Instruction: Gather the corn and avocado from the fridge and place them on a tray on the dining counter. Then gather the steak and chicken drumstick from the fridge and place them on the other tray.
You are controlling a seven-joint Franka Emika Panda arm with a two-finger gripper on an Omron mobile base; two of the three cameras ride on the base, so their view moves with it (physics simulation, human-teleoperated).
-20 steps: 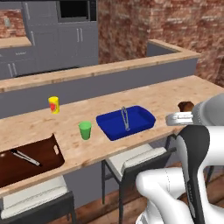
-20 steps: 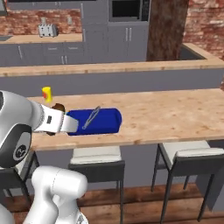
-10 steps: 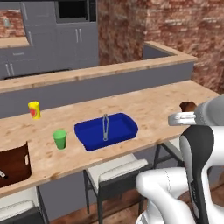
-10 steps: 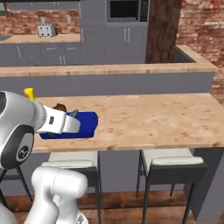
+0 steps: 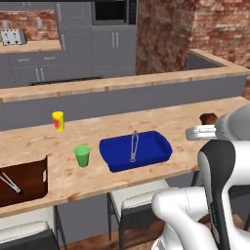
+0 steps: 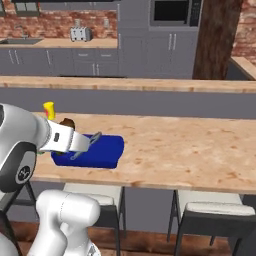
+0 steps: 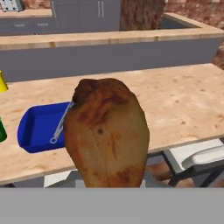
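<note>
- The base has rolled along the long wooden dining counter [image 5: 146, 122], so the blue rectangular tray [image 5: 158, 146] with tongs now sits nearer the arm, easing delivery.
- The gripper [image 5: 207, 131] is clamped on a browned, glossy chicken drumstick [image 7: 106, 133], held right of the tray.

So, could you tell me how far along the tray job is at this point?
Little looks finished: the blue tray holds just tongs, and the visible part of the brown tray holds one utensil. In hand: the jaws are shut on the chicken drumstick, held near the dining counter. Left: setting it on a tray, then the remaining food.
</note>
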